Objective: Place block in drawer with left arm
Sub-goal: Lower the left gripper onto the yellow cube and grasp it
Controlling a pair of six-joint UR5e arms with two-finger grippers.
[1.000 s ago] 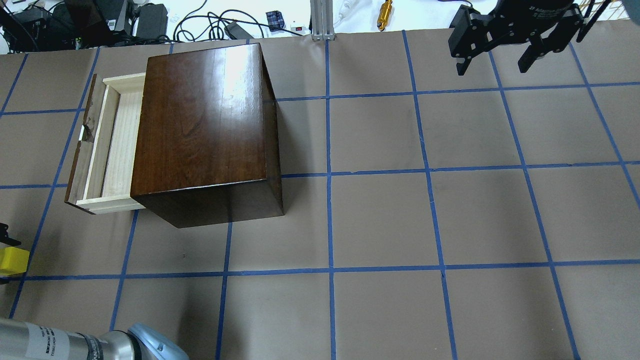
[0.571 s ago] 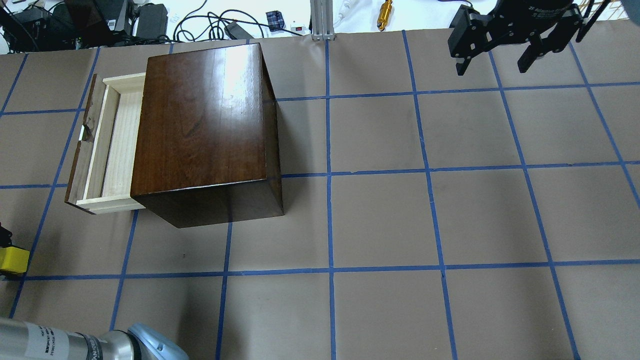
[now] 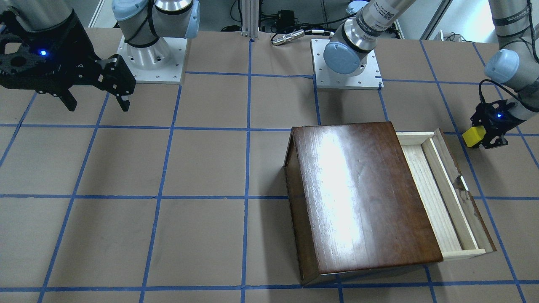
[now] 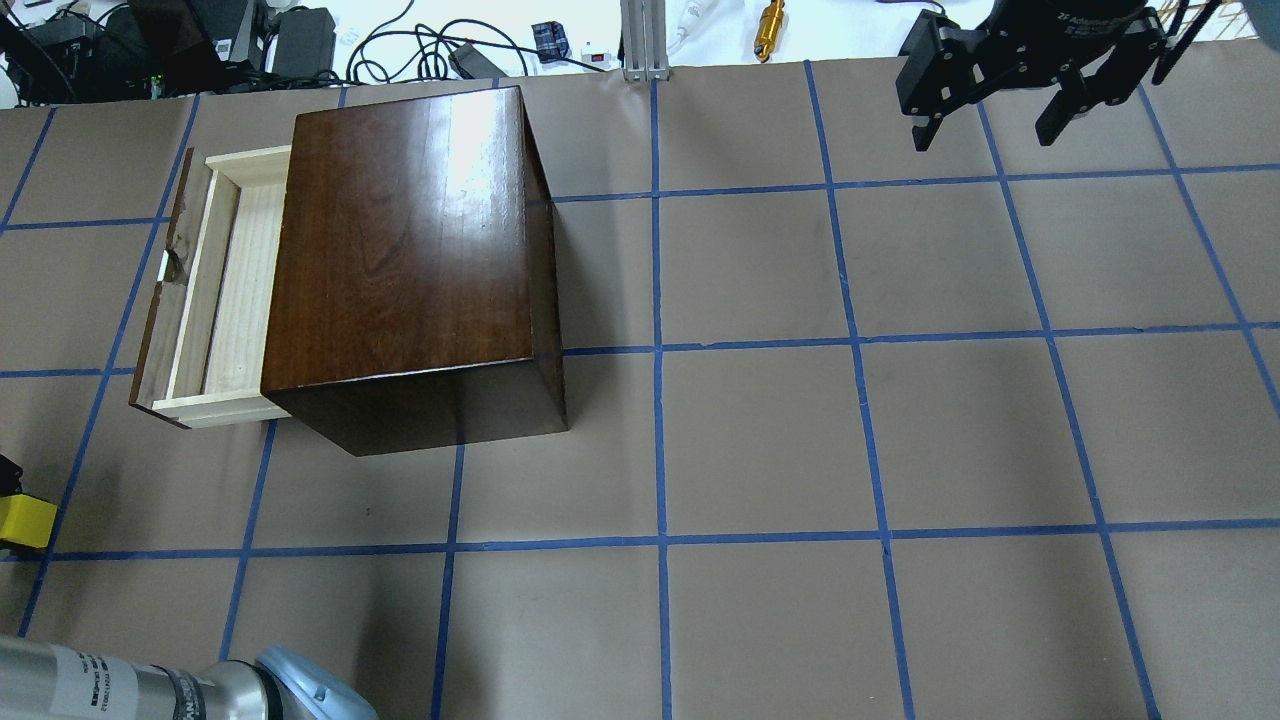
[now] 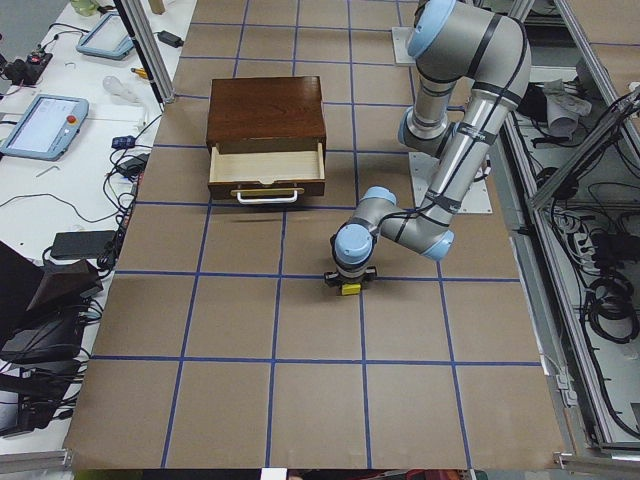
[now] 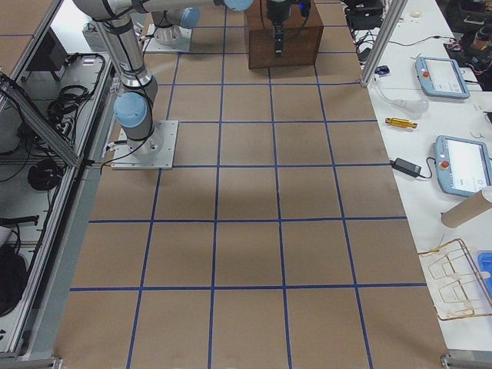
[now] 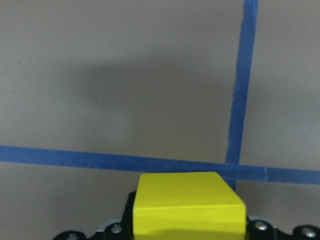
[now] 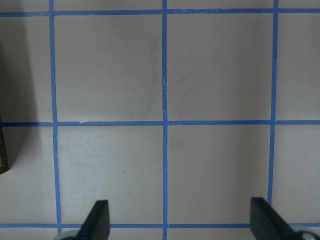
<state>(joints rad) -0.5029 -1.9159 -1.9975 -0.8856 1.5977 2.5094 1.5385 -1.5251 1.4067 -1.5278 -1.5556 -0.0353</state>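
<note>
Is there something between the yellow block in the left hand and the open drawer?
Nothing visible. The left hand holds the block out beyond the front panel of the drawer, with only bare table between. The block probably has to pass over that panel.

In the overhead view the block (image 4: 22,520) sits at 8 o'clock, sliced by the frame's edge; the left gripper (image 3: 480,135) gripping it falls almost wholly outside. The drawer (image 4: 240,280) has its rear hidden inside the cabinet (image 4: 400,250). At 1 o'clock the right gripper (image 4: 985,135) is cropped above.
</note>
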